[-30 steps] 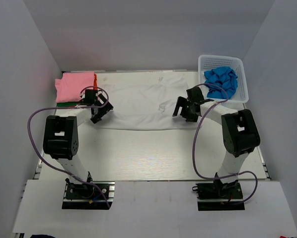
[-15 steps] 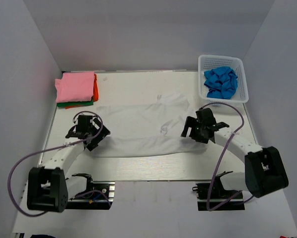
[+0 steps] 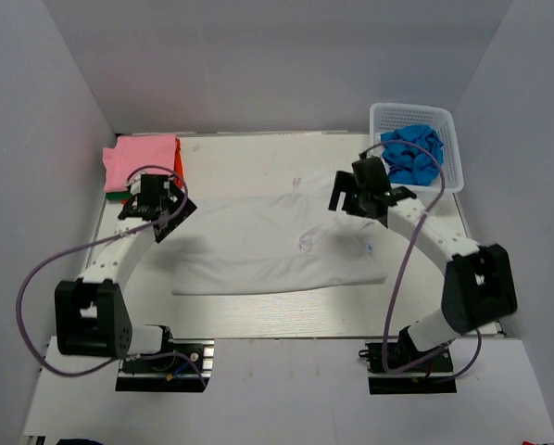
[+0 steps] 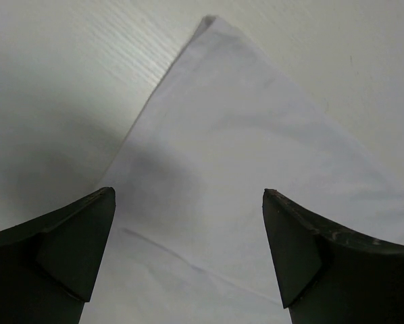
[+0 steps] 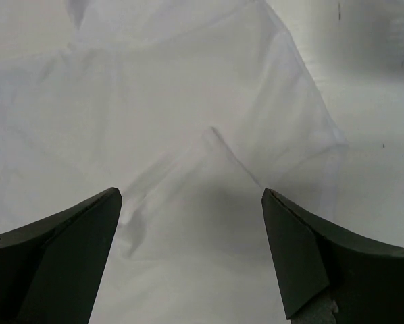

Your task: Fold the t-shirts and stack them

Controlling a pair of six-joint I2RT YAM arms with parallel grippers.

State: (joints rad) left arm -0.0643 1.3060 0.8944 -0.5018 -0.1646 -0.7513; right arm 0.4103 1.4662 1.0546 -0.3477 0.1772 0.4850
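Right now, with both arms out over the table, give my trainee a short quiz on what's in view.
1. True or false: the left hand and the right hand are both open above the white shirt, gripping nothing.
2. What lies in the basket? A) a towel B) a blue shirt C) nothing
3. What colour is the topmost shirt at the far left?
Key: 1 true; 2 B; 3 pink.
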